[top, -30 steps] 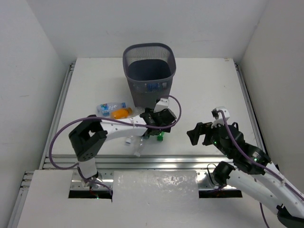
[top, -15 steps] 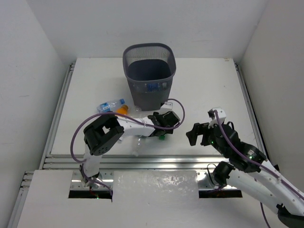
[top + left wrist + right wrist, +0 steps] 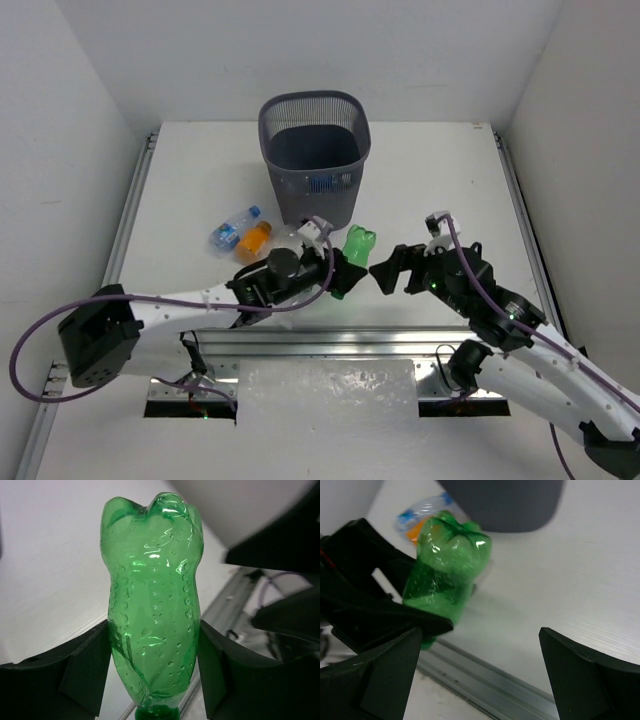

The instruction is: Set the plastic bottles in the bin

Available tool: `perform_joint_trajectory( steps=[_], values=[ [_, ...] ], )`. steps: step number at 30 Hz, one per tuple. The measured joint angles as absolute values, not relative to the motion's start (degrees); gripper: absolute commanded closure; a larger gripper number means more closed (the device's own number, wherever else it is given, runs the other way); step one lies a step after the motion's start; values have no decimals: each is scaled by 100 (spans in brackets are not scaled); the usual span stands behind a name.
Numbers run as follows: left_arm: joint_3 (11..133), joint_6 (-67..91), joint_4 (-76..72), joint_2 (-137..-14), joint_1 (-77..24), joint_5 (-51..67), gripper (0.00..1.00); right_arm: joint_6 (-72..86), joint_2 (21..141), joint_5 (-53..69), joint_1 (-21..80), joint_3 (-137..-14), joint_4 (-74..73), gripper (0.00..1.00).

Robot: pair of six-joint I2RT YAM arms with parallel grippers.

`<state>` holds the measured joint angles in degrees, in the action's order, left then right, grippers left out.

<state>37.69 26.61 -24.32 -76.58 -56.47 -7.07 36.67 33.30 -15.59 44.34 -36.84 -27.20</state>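
Note:
My left gripper (image 3: pixel 338 272) is shut on a green plastic bottle (image 3: pixel 352 255) and holds it base-up above the table, in front of the bin (image 3: pixel 314 155). The green bottle fills the left wrist view (image 3: pixel 152 605) between the two pads (image 3: pixel 85 672), and shows in the right wrist view (image 3: pixel 447 562). My right gripper (image 3: pixel 388 272) is open and empty, just right of the green bottle. A clear bottle with a blue label (image 3: pixel 232 231) and an orange bottle (image 3: pixel 254 238) lie on the table to the left. A bottle with a blue label shows through the bin's mesh (image 3: pixel 322 184).
The metal rail (image 3: pixel 320 338) runs along the table's near edge. White walls close in the table on the left, right and back. The bin's dark wall (image 3: pixel 505 502) is at the top of the right wrist view.
My left arm has swung low and lifted the green bottle off the table, tilting it base-up. My right gripper has moved left toward it.

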Motion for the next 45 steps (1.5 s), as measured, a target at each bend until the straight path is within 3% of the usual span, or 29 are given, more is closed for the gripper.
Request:
perform_joint_trajectory(
  steps=[8,9,11,12,13,14,15,18,19,21,25,29,33,35,36,37,38,42,45],
  values=[
    [2945,2084,-4265,-6934,-5647,906,100,3706,4012,274,4431,-3964,-1264,4],
    [2945,2060,-4340,-6914,-5647,1020,100,3704,4091,419,4431,-3970,-1153,7],
    [2945,2008,-4438,-6853,-5647,1214,100,3699,4198,602,4434,-3972,-982,29],
    [2936,1992,-4475,-6807,-5647,1284,93,3680,4233,648,4434,-3972,-908,40],
    [2923,1975,-4480,-6742,-5647,1315,82,3684,4248,674,4431,-3975,-873,61],
    [2910,1949,-4458,-6661,-5647,1317,53,3671,4252,707,4434,-3979,-805,69],
    [2910,1914,-4418,-6598,-5647,1275,39,3677,4252,729,4434,-3988,-746,76],
    [2998,1804,-4049,-6370,-5669,1000,6,3575,4246,731,4445,-4045,-655,79],
    [3089,1774,-3813,-6300,-5671,810,0,3494,4246,655,4438,-4110,-663,79],
    [3468,1863,-3015,-6171,-5671,202,0,3229,4375,401,4427,-4506,-923,80],
    [4508,2672,-663,-5618,-5734,-1769,0,2467,5153,-329,4397,-6029,-1260,78],
    [5070,3771,1743,-5050,-5599,-3555,0,1656,6484,-716,4305,-8315,-1367,74],
    [5590,4309,3297,-5190,-4536,-4147,0,1256,7769,-648,3765,-9830,-1203,66],
    [5813,4313,3535,-5494,-3468,-3957,0,1194,8538,-523,3395,-10359,-1205,49],
    [5898,4289,3597,-5688,-2958,-3828,0,1153,8895,-471,3284,-10589,-1271,35],
    [5979,4272,3671,-5902,-2486,-3719,0,1122,9255,-421,3194,-10801,-1317,12],
    [6031,4270,3719,-6080,-2141,-3627,0,1072,9644,-395,3120,-11028,-1396,1],
    [6287,4434,4051,-6768,-1308,-3162,0,816,10958,-366,3057,-12164,-2204,1],
    [6445,4895,4324,-7120,-1188,-3072,0,735,11163,-408,3068,-12357,-2628,1]
  ],
)
